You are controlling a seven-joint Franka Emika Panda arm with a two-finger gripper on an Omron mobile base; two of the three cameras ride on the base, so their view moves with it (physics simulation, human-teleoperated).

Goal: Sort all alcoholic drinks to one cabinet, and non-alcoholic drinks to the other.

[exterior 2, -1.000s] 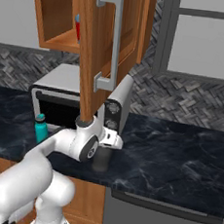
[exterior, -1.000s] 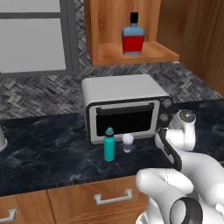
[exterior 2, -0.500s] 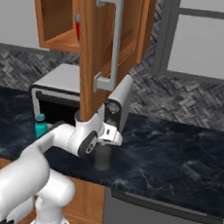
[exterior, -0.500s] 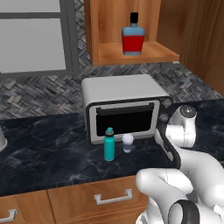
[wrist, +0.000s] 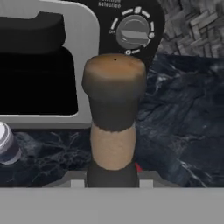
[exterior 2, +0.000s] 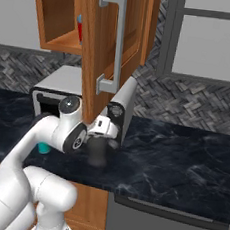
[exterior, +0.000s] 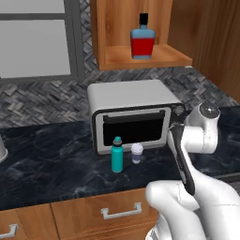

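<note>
Dark round-bodied bottle (wrist: 113, 109): held upright off the surface (exterior: 47, 159), just off the microwave's (exterior: 131, 112) right front corner, below its dial. One of the alcoholic drinks.

End effector (exterior 2: 103, 138): closed on the bottle's slim neck, under the fat stopper. I can't make out the contact faces themselves.

Handling, my judgement:
- Glass: rigid, smooth, breakable, with most of the weight low in the body.
- The neck is the right hold, since the stopper's flare should stop it slipping down.
- I'd expect the body to swing if I move fast.

In front of the microwave door: teal bottle (exterior: 116, 154) and small lidded cup (exterior: 136, 153), side by side and well clear of my grip.

Above the microwave: open wooden cabinet (exterior: 154, 56) with the blue bottle (exterior: 141, 41) on its shelf. Likely destination. The open door (exterior 2: 92, 59) hangs close above my wrist, so watch it on the lift.
</note>
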